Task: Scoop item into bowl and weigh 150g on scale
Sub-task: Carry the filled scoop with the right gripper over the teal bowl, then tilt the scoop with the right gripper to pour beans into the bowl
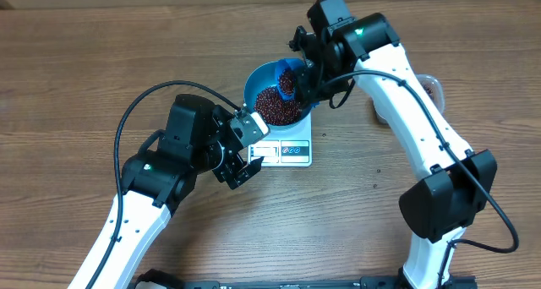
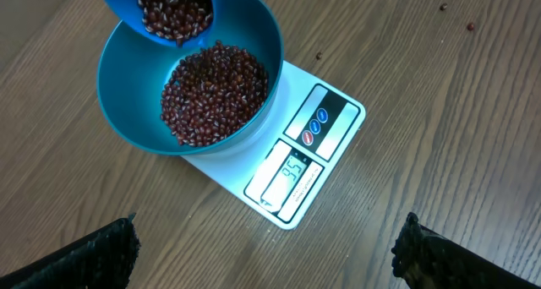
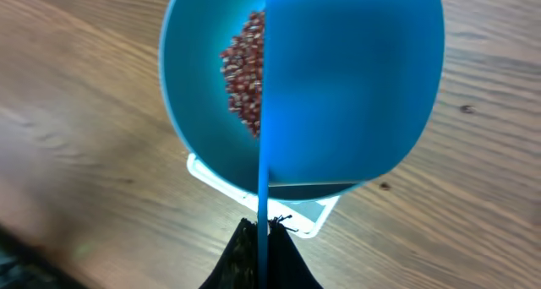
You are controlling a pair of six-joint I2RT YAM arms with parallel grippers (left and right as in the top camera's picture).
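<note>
The blue bowl [image 1: 264, 76] [image 2: 135, 111] stands on the white scale [image 1: 292, 151] [image 2: 334, 120], holding a heap of red-brown beans [image 1: 277, 107] [image 2: 215, 95] [image 3: 243, 78]. My right gripper [image 1: 303, 76] [image 3: 264, 231] is shut on the thin handle of a small blue scoop [image 1: 287, 79] [image 2: 173, 10] [image 3: 355, 86]. The scoop hangs tilted over the bowl's far rim with beans in it. My left gripper [image 1: 251, 147] [image 2: 270, 255] stands open and empty over the table, just before the scale's display edge. The right wrist view shows the scoop's broad side, hiding half the bowl [image 3: 199, 111].
A clear tub [image 1: 431, 86] sits at the right, mostly hidden behind the right arm. A few stray beans [image 2: 471, 24] lie on the wooden table beyond the scale. The left arm's cable [image 1: 139, 111] loops over the table at the left.
</note>
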